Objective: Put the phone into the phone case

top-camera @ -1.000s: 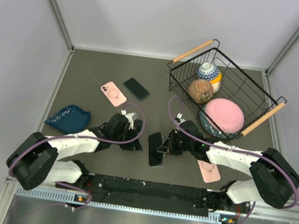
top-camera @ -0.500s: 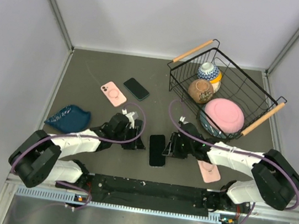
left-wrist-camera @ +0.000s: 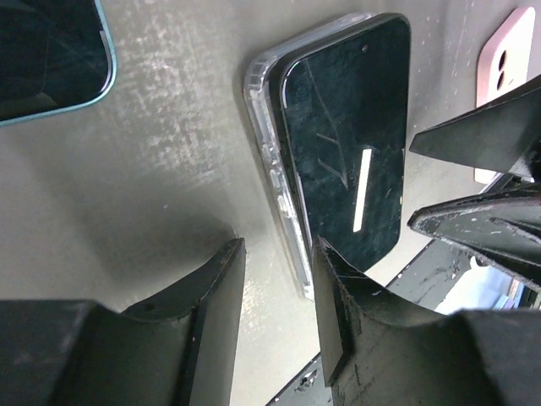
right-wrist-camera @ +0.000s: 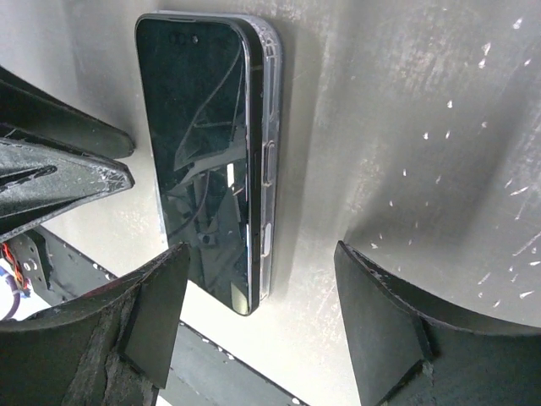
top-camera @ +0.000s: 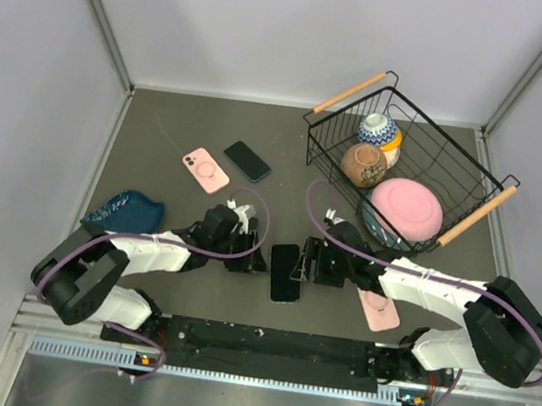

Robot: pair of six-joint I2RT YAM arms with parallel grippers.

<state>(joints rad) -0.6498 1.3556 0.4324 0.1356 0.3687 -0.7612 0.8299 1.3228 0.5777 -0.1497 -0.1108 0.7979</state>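
Phone (right-wrist-camera: 203, 152) not fully in case (left-wrist-camera: 258, 93), ungripped, flat between both grippers.
Left gripper (left-wrist-camera: 279, 254) part-spread, right gripper (right-wrist-camera: 262, 254) spread wide, nothing clasped; far beyond left, pink case (top-camera: 205, 170), second phone (top-camera: 247, 161); beyond right, basket (top-camera: 350, 92).

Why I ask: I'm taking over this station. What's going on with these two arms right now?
Two robot arms are fitting a phone into a clear case. The phone lies screen up on the table between them and is not yet pressed fully into the case. The left gripper and right gripper sit low on either side of it with jaws open, neither holding it.
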